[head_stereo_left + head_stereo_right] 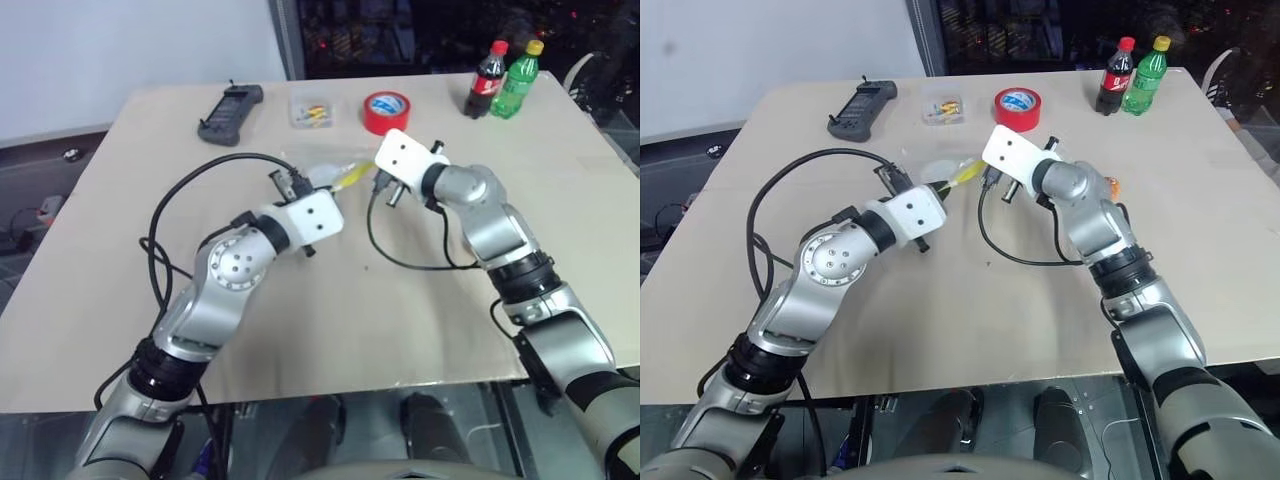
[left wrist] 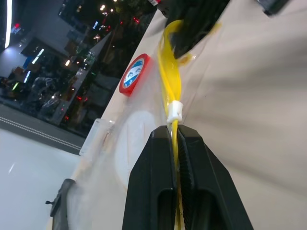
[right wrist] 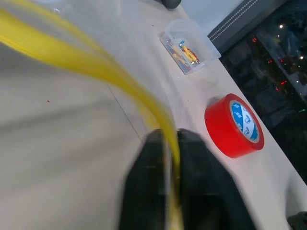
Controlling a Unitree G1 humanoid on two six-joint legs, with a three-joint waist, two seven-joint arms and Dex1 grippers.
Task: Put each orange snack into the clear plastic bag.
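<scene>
**Clear plastic bag pinched at its mouth by both grippers**

Clear plastic bag (image 1: 318, 172) in the middle of the worktop (image 1: 400, 320), towards the far side, stretched between the two arms. Yellow seal strip (image 2: 171, 76) with a small white slider on it, bowed into a loose curve from one gripper to the other. Left gripper (image 2: 175, 132) clenched on the near-left end of that strip, fingers pressed together with the yellow edge squeezed between them. Right gripper (image 3: 165, 136) at the far-right end, grasping the same strip, the yellow band running down between its two black fingers. Wrinkled clear film of the bag trailing left of the strip onto the worktop.

One orange snack (image 1: 1112, 186) just right of the right arm, mostly hidden behind it, outside the bag.

Further back: red tape roll (image 1: 386, 111) lying flat, small clear box (image 1: 311, 111) of coloured bits to its left, black handheld device (image 1: 230, 112) further left still. Cola bottle (image 1: 488, 80) and green bottle (image 1: 516, 80) upright side by side at the far right.
</scene>
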